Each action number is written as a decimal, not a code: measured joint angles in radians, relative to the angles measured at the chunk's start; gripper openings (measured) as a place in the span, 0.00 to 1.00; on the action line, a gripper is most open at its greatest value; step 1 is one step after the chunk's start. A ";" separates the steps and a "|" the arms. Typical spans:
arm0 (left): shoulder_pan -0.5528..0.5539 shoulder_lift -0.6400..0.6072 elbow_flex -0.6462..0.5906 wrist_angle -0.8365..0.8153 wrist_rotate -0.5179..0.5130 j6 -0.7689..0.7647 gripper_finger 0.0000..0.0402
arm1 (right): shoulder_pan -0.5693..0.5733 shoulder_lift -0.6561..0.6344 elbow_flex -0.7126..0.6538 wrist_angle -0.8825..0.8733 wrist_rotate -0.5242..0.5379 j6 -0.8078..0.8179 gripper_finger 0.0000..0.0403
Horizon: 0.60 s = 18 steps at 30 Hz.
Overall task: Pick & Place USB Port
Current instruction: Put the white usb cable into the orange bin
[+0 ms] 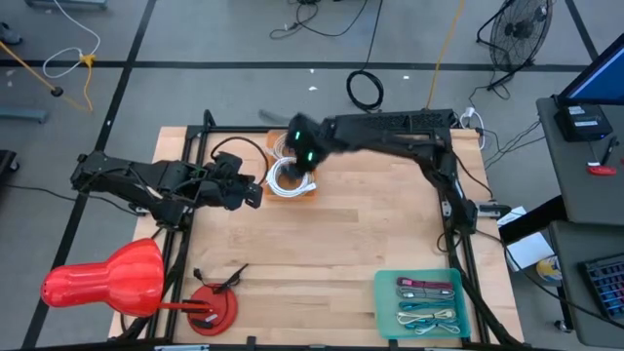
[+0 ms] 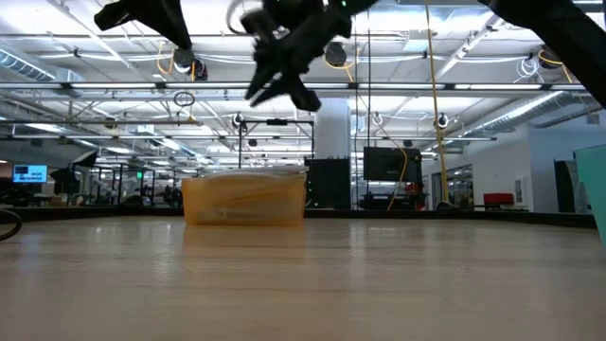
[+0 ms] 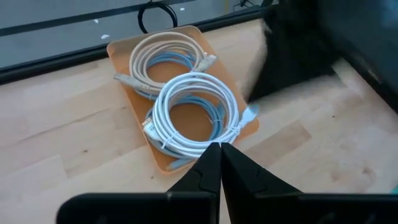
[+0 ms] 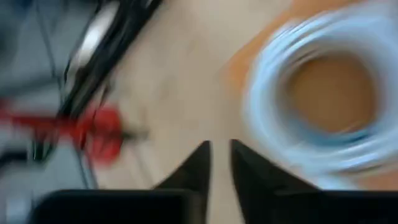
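Red lamp is seen lying at the table near-left corner, red round base beside it. Fan and black cable coil are seen on floor beyond.

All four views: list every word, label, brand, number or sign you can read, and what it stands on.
None can be read.
Orange tray and coiled white cables: no print shows.
Teal tray: its cable ties carry no legible print.
Screens in the room behind the table, low view: too small and blurred.

An orange tray sits on the wooden counter left of frame centre. Above it, at the upper centre, a dark claw hangs.
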 joint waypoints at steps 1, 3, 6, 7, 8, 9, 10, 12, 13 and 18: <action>0.000 0.000 0.000 0.000 0.000 0.001 0.03 | 0.028 0.000 0.000 -0.007 -0.016 -0.023 0.09; 0.000 0.000 0.000 0.000 0.000 0.010 0.03 | 0.080 0.003 -0.001 -0.006 -0.029 -0.075 0.03; 0.000 0.000 0.000 -0.002 0.000 0.020 0.01 | 0.125 0.005 -0.001 0.062 0.051 -0.065 0.01; 0.000 0.000 0.000 -0.004 0.000 0.022 0.01 | 0.129 0.007 -0.001 0.108 0.082 -0.056 0.00; 0.000 0.000 0.000 -0.007 0.000 0.023 0.01 | 0.130 0.009 -0.001 0.155 0.105 -0.036 0.00; 0.000 0.000 0.000 -0.009 0.000 0.026 0.02 | 0.127 0.011 -0.001 0.186 0.113 -0.012 0.00; 0.000 0.000 0.000 -0.010 0.000 0.025 0.02 | 0.121 0.012 -0.001 0.204 0.110 0.010 0.00; 0.000 0.000 0.000 -0.018 0.003 0.021 0.03 | 0.108 0.030 0.000 0.242 0.097 0.047 0.00; 0.000 0.000 0.000 -0.020 0.007 0.021 0.02 | 0.099 0.048 0.002 0.250 0.076 0.069 0.00; 0.000 0.000 0.000 -0.020 0.029 0.021 0.01 | 0.066 0.155 -0.003 0.211 -0.016 0.114 0.00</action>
